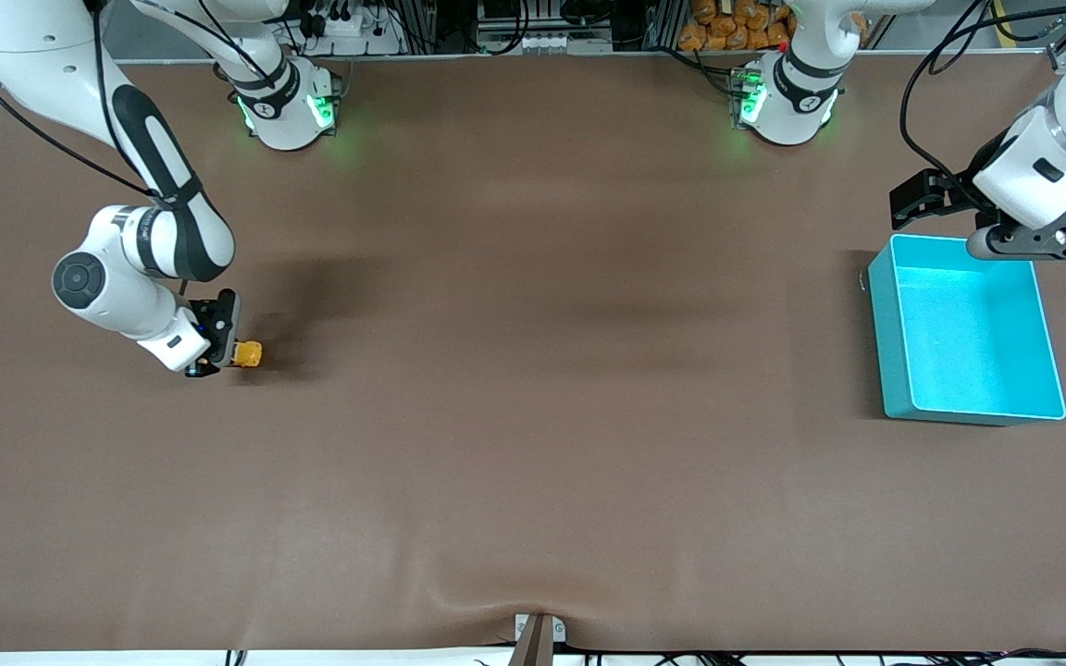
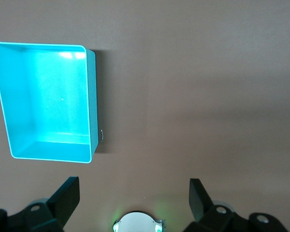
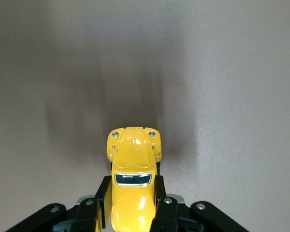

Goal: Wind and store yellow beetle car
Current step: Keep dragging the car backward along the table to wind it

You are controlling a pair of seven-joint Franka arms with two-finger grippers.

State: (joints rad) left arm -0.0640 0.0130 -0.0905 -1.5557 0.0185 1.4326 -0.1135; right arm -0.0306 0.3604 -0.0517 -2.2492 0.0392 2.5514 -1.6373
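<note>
Front view: the right gripper (image 1: 223, 356), at the right arm's end of the brown table (image 1: 533, 444), is clamped on the tiny yellow beetle-shaped toy car (image 1: 247, 353); the open turquoise plastic bin (image 1: 894, 370) sits well apart at the left arm's end.
Left wrist view: the left gripper (image 2: 134, 198) waits beside the bin (image 2: 93, 106), fingers (image 2: 67, 195) spread.
Right wrist view: fingers (image 3: 160, 193) pinch the car (image 3: 133, 181) by its flanks.
Risk: the rounded body could squirt out of the pinch, since only the rear half is held.

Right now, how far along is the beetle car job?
Done: the right gripper is shut on the yellow beetle car at the right arm's end of the table. In hand: that grip; winding can't be judged. Left: storing it; the turquoise bin holds nothing, with the open left gripper waiting above it.
</note>
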